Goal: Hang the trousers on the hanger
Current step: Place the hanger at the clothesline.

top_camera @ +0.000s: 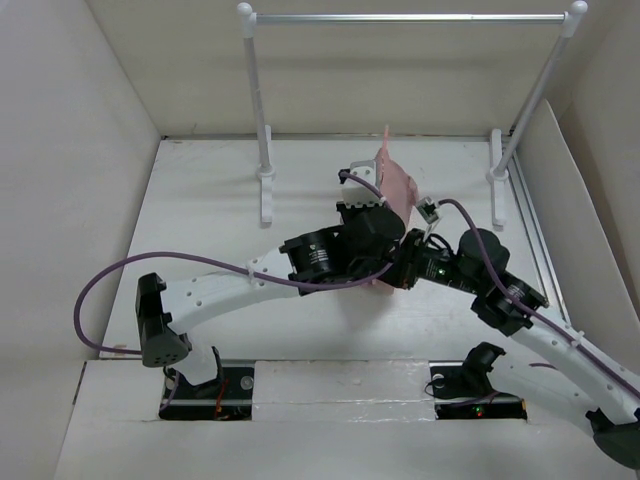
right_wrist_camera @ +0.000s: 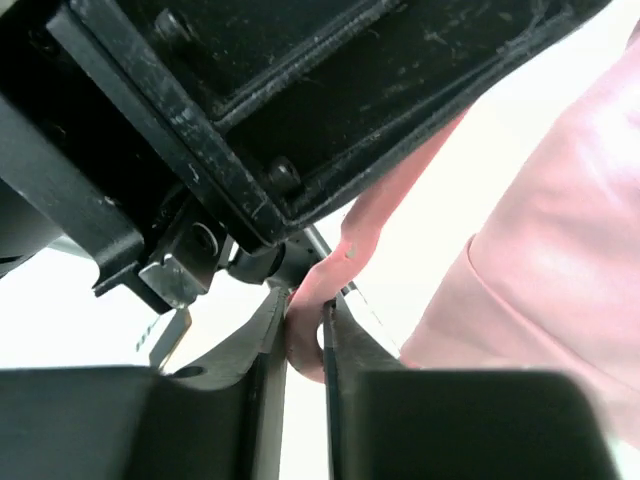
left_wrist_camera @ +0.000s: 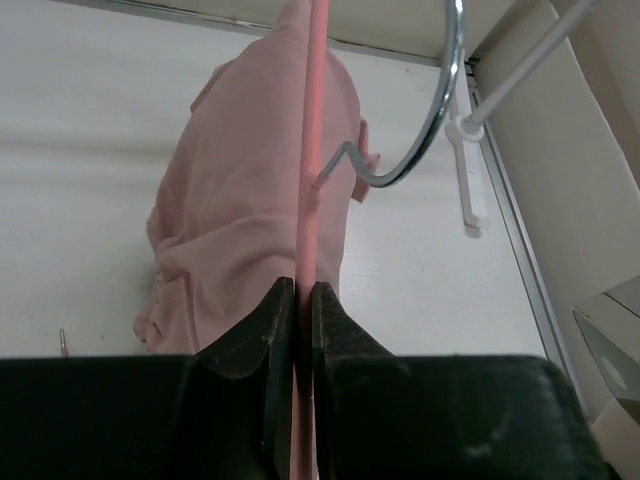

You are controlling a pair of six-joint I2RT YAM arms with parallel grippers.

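While the left end effector [left_wrist_camera: 297, 300] is pinched shut on the edge-on hanger [left_wrist_camera: 312, 120] and the right end effector [right_wrist_camera: 305, 320] grips what looks like its pink end, hold the right firm and open the left to hand the hanger over.

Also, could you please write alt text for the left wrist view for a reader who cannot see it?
The left gripper is shut on a thin pink plastic hanger, seen edge-on as a line running up the frame. Its chrome hook curves at upper right, and dusty-pink fabric trousers sit bunched behind it, over the white table.
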